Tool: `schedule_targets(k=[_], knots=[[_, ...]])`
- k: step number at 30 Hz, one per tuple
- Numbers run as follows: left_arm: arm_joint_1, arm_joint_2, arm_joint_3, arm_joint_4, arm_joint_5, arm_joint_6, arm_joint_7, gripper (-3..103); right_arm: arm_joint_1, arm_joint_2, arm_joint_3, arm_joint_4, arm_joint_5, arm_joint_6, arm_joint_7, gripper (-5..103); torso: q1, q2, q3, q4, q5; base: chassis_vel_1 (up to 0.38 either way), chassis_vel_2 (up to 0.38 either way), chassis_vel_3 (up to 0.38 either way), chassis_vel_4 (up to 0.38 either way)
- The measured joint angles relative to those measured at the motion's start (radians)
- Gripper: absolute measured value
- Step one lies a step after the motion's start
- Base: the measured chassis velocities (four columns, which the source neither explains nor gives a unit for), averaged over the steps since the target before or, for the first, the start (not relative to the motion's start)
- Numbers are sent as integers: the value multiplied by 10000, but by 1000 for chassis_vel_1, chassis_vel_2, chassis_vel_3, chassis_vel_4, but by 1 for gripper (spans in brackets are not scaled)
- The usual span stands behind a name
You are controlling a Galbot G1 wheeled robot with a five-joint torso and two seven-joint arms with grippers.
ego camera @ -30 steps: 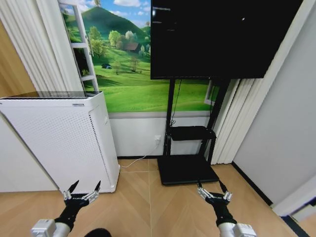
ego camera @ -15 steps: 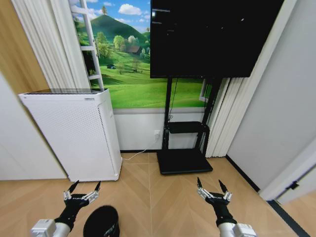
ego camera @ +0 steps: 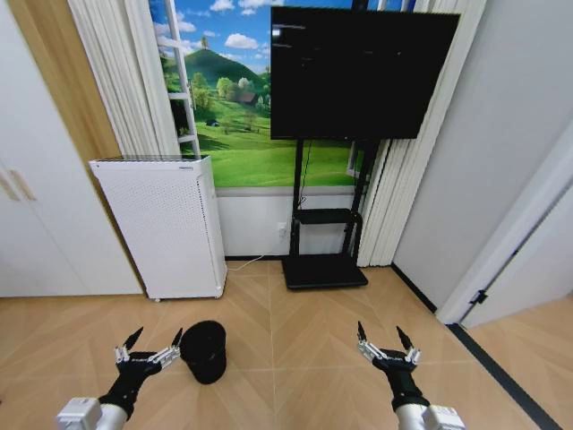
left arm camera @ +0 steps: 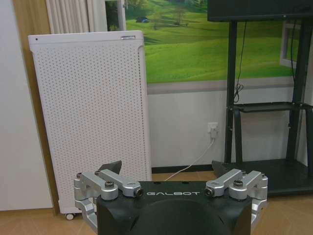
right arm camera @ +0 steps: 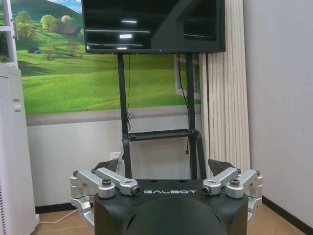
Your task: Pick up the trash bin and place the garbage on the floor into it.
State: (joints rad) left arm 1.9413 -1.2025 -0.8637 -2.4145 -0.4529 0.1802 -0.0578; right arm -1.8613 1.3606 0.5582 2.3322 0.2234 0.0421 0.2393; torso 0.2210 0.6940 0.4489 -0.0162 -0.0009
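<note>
The trash bin (ego camera: 204, 351), a small black round wastebasket, stands upright on the floor (ego camera: 295, 358) of light chevron planks. My left gripper (ego camera: 154, 339) hangs open just left of the bin, apart from it, nothing between its fingers. My right gripper (ego camera: 380, 333) is open too, held low over bare floor well to the bin's right. In the left wrist view the left gripper (left arm camera: 166, 169) stands open toward the white appliance. In the right wrist view the right gripper (right arm camera: 161, 166) stands open toward the TV stand. The garbage is out of view.
A tall white perforated appliance (ego camera: 163, 224) stands against the back wall behind the bin. A black TV (ego camera: 358, 72) on a black stand (ego camera: 324, 269) is at centre. White cabinet doors (ego camera: 36, 197) line the left, a wall and door frame (ego camera: 510, 242) the right.
The whole picture has shifted as the camera pulled back from the wall. The bin has come fully into view. Both grippers hold the same open pose.
</note>
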Motion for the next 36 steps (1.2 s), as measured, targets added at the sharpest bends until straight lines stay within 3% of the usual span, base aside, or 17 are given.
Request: schedule_targets(k=[2, 5, 7, 8, 11, 12, 21, 27, 29, 36], knots=[[0, 0, 0, -1, 0, 0, -1, 100, 1, 0, -1, -1, 0, 0, 0, 100, 1, -4, 1, -2, 20, 348, -347, -349, 337], [1, 0, 0, 0, 0, 0, 0, 100, 0, 0, -1, 0, 0, 0, 0, 100, 0, -3, -1, 0, 1, 360, -348, -344, 324], [0, 0, 0, 0, 0, 0, 0, 100, 0, 0, 0, 0, 0, 0, 0, 100, 2, -3, 0, 0, 1, 348, -356, -328, 355], [0, 0, 0, -1, 0, 0, -1, 100, 2, 0, -1, -1, 0, 0, 0, 100, 1, -6, 0, 0, 18, 365, -339, -352, 355], [0, 0, 0, 0, 0, 0, 0, 100, 1, 0, -1, 0, 0, 0, 0, 100, -1, -7, -3, -1, 0, 364, -389, -385, 339], [0, 0, 0, -1, 0, 0, -1, 100, 2, 0, -1, 0, 0, 0, 0, 100, 0, -8, -2, 1, 17, 387, -332, -359, 354], [1, 0, 0, -1, 0, 0, 0, 100, -2, 0, -1, 0, 0, 1, 0, 100, -7, -8, -7, -2, 10, 352, -341, -328, 337], [3, -1, 0, 0, 0, 0, 0, 100, -6, 0, -1, 0, 0, 1, 0, 100, -9, -7, -8, 1, 10, 116, -126, -197, 189], [0, -1, 0, -1, 0, 0, -1, 100, -6, 0, 0, 0, 0, 1, 0, 100, -7, -9, -6, -7, 9, 0, 0, 0, 0], [-1, 0, 0, 0, 0, 0, 0, 100, 6, 0, 0, 0, 0, 1, 0, 100, 4, -15, -1, 1, 11, -46, 39, 54, -26]])
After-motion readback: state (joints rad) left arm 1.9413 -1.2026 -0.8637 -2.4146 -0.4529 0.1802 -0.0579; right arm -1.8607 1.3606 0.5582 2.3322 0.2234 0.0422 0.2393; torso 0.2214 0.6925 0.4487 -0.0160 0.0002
